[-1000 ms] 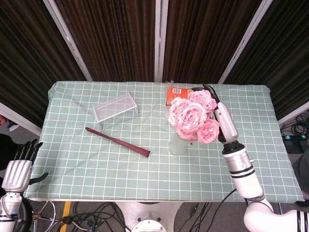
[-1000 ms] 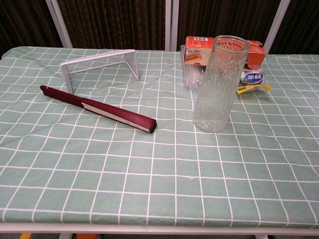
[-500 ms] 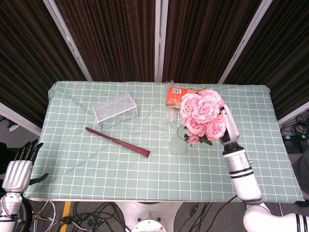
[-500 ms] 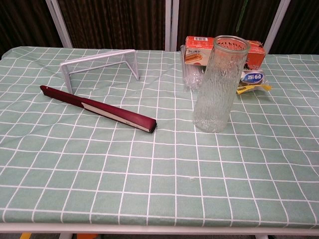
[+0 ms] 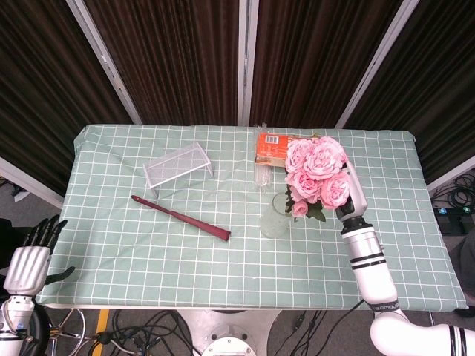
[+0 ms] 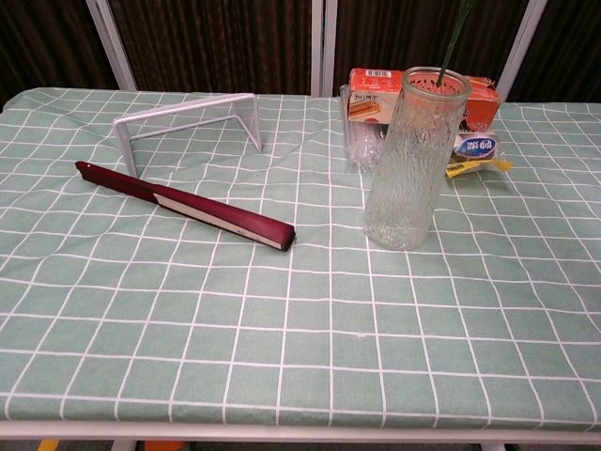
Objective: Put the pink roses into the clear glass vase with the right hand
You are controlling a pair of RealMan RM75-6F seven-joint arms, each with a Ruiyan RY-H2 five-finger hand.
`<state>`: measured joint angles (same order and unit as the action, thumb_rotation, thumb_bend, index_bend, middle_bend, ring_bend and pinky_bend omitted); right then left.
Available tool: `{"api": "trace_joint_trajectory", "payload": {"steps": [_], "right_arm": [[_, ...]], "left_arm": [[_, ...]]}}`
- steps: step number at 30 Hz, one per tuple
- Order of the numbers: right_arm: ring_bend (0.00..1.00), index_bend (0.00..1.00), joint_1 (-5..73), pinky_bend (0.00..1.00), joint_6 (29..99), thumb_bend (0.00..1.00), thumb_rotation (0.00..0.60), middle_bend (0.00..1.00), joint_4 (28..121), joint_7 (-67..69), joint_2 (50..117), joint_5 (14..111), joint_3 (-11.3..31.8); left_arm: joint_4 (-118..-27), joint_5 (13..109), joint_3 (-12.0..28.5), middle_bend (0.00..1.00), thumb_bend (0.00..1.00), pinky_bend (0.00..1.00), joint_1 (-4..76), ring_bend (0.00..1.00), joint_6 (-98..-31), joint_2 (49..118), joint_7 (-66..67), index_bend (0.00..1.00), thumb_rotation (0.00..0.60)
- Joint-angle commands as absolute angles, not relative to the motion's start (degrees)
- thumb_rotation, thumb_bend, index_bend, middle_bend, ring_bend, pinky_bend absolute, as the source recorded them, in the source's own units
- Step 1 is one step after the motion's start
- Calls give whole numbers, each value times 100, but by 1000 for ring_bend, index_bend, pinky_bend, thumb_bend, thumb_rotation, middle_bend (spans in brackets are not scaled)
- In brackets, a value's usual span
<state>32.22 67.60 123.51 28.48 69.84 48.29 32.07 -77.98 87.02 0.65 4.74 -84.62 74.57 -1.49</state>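
The bunch of pink roses (image 5: 319,174) hangs above the clear glass vase (image 5: 274,220), right of the table's middle. My right hand (image 5: 355,194) holds the bunch from the right, its fingers hidden behind the blooms. In the chest view the tall textured vase (image 6: 414,160) stands upright, and a green stem (image 6: 451,42) comes down from the top edge, its tip at the vase mouth. The blooms and the right hand are out of that view. My left hand (image 5: 28,261) hangs off the table's front left corner, fingers straight and holding nothing.
A long maroon stick (image 5: 180,217) lies left of the vase. Further back stand a wire rack (image 5: 177,165), a ribbed clear cup (image 6: 358,136), an orange carton (image 5: 272,147) and a snack packet (image 6: 475,151).
The right hand has carried the roses to the right and lower. The green stem, absent from the chest view one second ago, now reaches the vase mouth. The left hand has not moved.
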Motion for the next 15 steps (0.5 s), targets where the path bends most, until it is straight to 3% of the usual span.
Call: {"api": "trace_joint_trajectory", "payload": {"steps": [1, 6, 15], "right_arm": [[164, 517, 3263, 29, 6594, 160, 600, 440, 12073, 2943, 7130, 4811, 3131], [164, 470, 3312, 29, 5976, 116, 600, 376, 11548, 3491, 7343, 4828, 3060], [165, 437, 3322, 29, 5643, 101, 600, 357, 10750, 3892, 7779, 5002, 2925]], "left_arm": [[-7788, 8697, 63, 0, 0, 131, 471, 0, -8458, 7458, -155, 86, 600], [-7785, 8660, 79, 0, 0, 131, 461, 0, -8456, 7431, -218, 86, 600], [-7765, 8635, 80, 0, 0, 131, 447, 0, -8446, 7389, -301, 86, 600]]}}
